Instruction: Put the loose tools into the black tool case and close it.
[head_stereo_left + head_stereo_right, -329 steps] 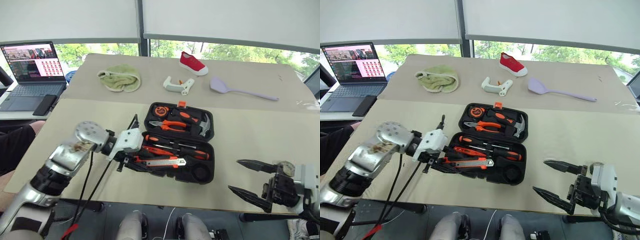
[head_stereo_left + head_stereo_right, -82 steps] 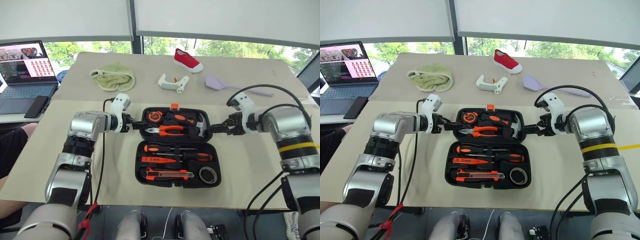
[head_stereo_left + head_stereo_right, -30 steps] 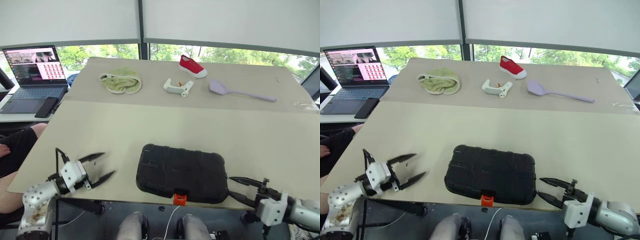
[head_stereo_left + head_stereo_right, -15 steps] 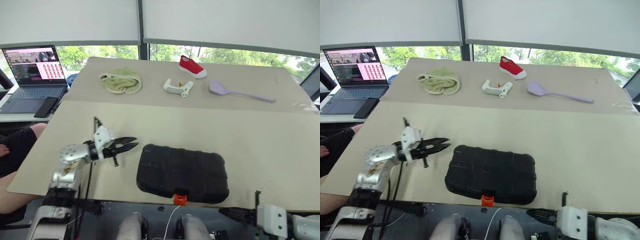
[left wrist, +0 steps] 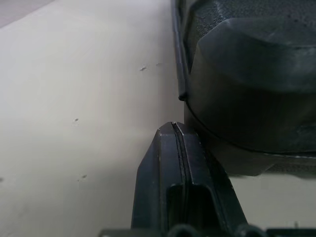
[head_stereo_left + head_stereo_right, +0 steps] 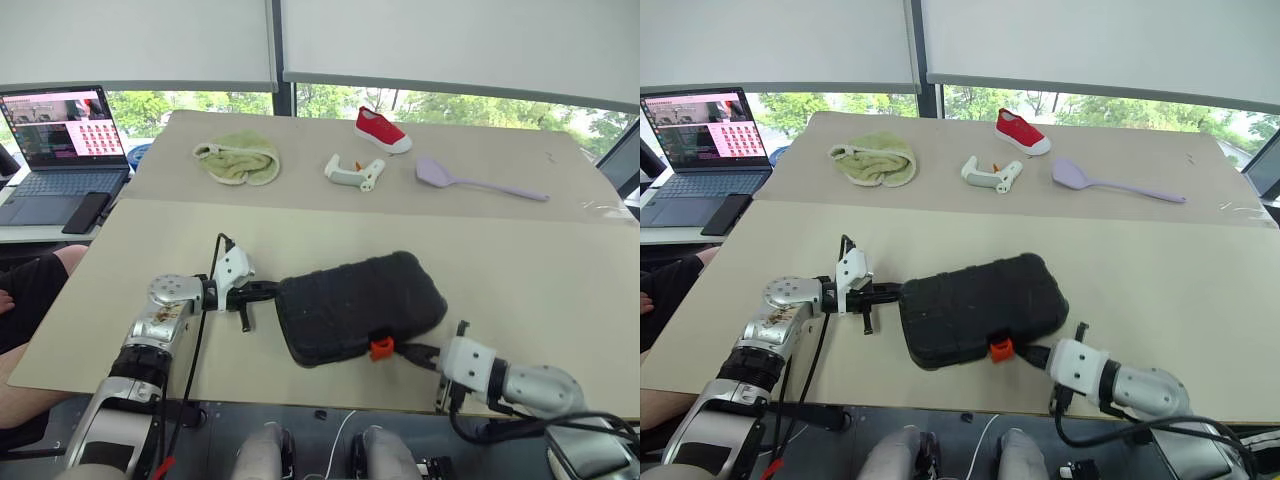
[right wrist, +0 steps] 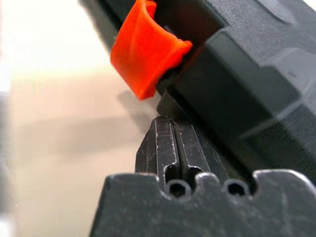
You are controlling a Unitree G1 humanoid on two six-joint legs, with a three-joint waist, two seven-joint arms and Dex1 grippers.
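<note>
The black tool case (image 6: pixel 358 305) is seen closed on the near part of the beige table (image 6: pixel 520 270), turned askew, its orange latch (image 6: pixel 380 347) facing the near edge. The left claw (image 6: pixel 268 291) is pressed against the case's left end with its fingers brought together on nothing — the left wrist view shows the joined tips touching the case wall. The right claw (image 6: pixel 415 353) is likewise closed and empty, its tips set against the case's near edge just beside the latch — seen close in the right wrist view
</note>
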